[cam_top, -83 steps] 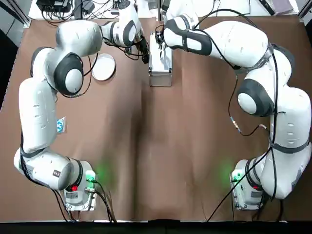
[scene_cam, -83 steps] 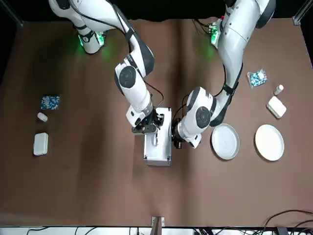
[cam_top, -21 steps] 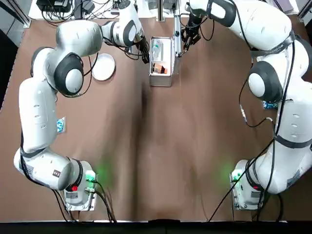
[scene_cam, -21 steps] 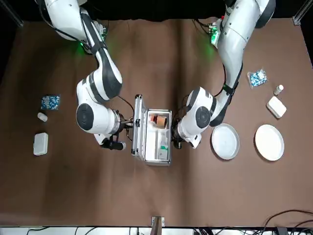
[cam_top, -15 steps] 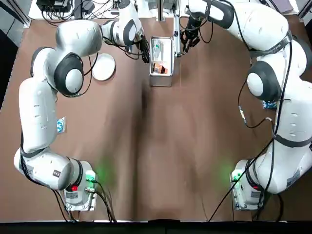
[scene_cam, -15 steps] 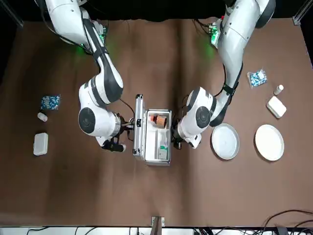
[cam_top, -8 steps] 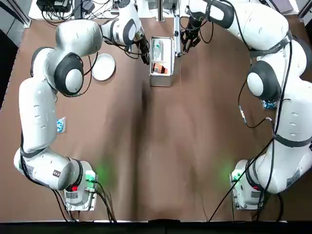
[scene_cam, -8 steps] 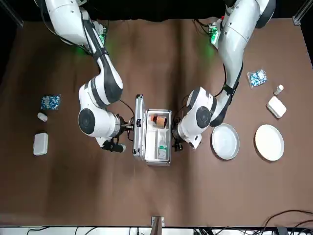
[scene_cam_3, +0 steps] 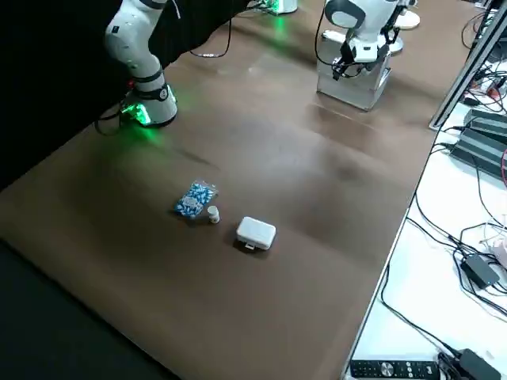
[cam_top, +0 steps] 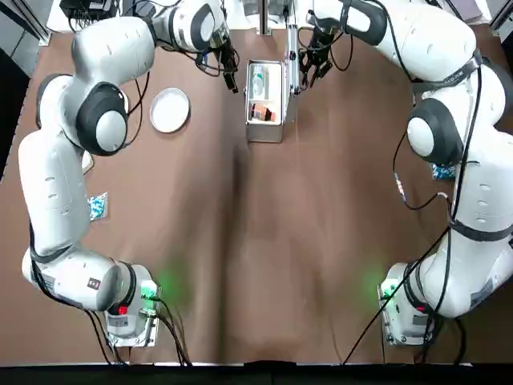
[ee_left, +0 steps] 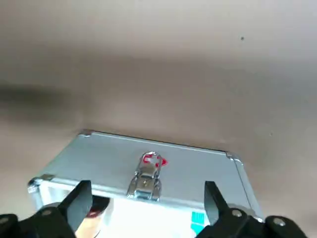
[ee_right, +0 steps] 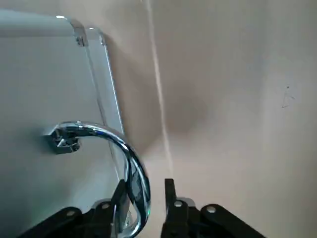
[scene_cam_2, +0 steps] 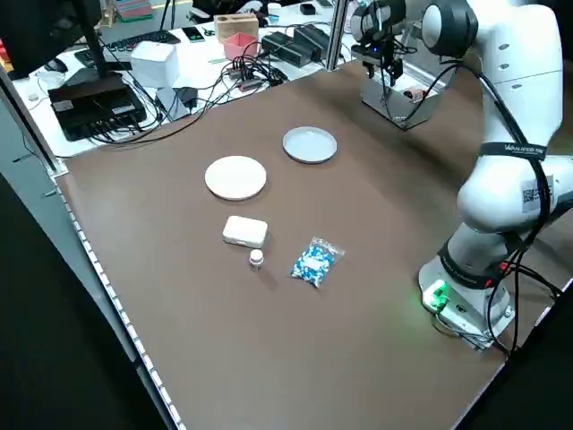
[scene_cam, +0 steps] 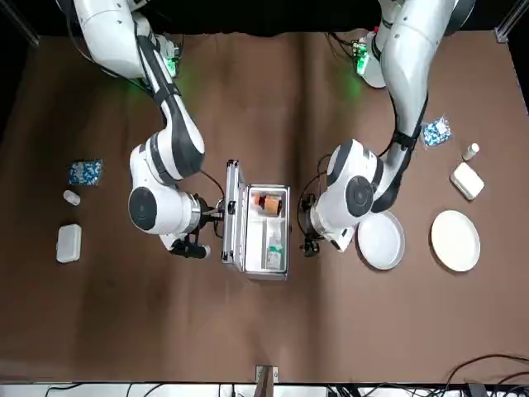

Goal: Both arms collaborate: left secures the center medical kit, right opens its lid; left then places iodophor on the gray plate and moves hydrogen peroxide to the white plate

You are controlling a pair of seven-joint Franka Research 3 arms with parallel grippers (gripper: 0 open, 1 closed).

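Observation:
The medical kit [cam_top: 264, 120] stands open at the table's far middle, its lid [scene_cam: 231, 227] upright on the right arm's side. Inside lie the brown iodophor [scene_cam: 269, 201] with its orange top and the teal-capped hydrogen peroxide [scene_cam: 275, 246]. My right gripper [ee_right: 143, 196] is partly open, with one finger through the lid's chrome handle [ee_right: 130, 163]. My left gripper [ee_left: 147, 187] is open, a little off the kit's latch side, with the latch [ee_left: 146, 173] between its fingers. The gray plate [scene_cam: 380, 240] lies just beyond the left gripper [scene_cam: 310, 242], and the white plate [scene_cam: 455, 240] farther out.
A blue packet [scene_cam: 435, 131], a small white bottle [scene_cam: 470, 151] and a white box [scene_cam: 468, 180] lie on the left arm's side. A like packet [scene_cam: 81, 172], bottle [scene_cam: 71, 197] and box [scene_cam: 69, 242] lie on the right arm's side. Cables and equipment sit past the far edge.
The lid went from shut to upright under the right gripper. In the last half second the left gripper drew away from the kit's side and its arm swung outward.

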